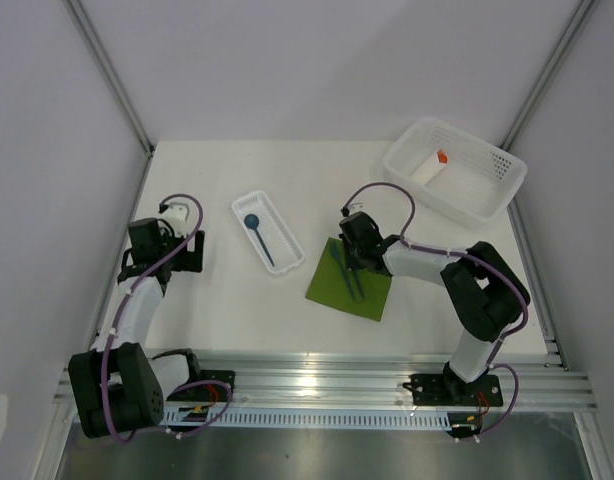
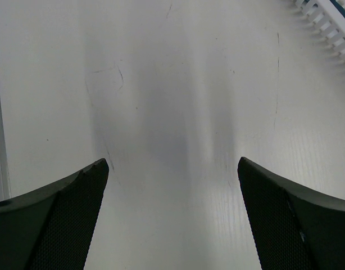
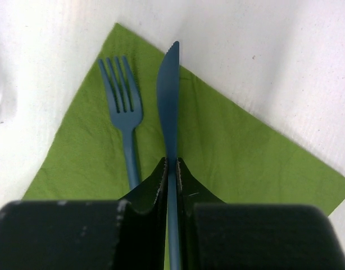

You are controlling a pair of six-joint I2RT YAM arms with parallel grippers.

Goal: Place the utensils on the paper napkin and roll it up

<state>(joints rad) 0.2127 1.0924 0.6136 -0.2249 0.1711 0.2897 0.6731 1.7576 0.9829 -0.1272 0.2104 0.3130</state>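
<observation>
At the left, the left fingers [image 2: 60, 225] are spread wide apart with nothing between them, over a bare patch of the counter [image 1: 217, 300] and well apart from all the task's things.

Right of them, a narrow white tray [image 1: 277, 232] lies at an angle, and the dark blue spoon [image 1: 259, 238] lies inside it. It is not yet on the napkin.

Just beside the tray's near right corner is the green napkin [image 3: 245, 152], spread flat and unrolled, one corner pointing toward the far side. The blue fork [image 3: 125, 112] lies on it, tines toward that far corner. The blue knife [image 3: 168, 95] runs alongside the fork on its right, tip pointing the same way. The right fingers [image 3: 153, 188] are together on the knife's handle, pinching it from both sides. Whether the knife rests on the paper or is held just above it cannot be told.

At the far right stands a white basket [image 1: 487, 190] holding a white piece with an orange tip [image 1: 430, 168], which is not part of the job.

By my reading the task is about halfway. The fork is placed and the knife is at its spot, though not let go. The spoon has to be brought over, and all the rolling is left.

Counted, there are three utensils (one spoon, one fork, one knife), one napkin, one tray, one basket and one white piece.
</observation>
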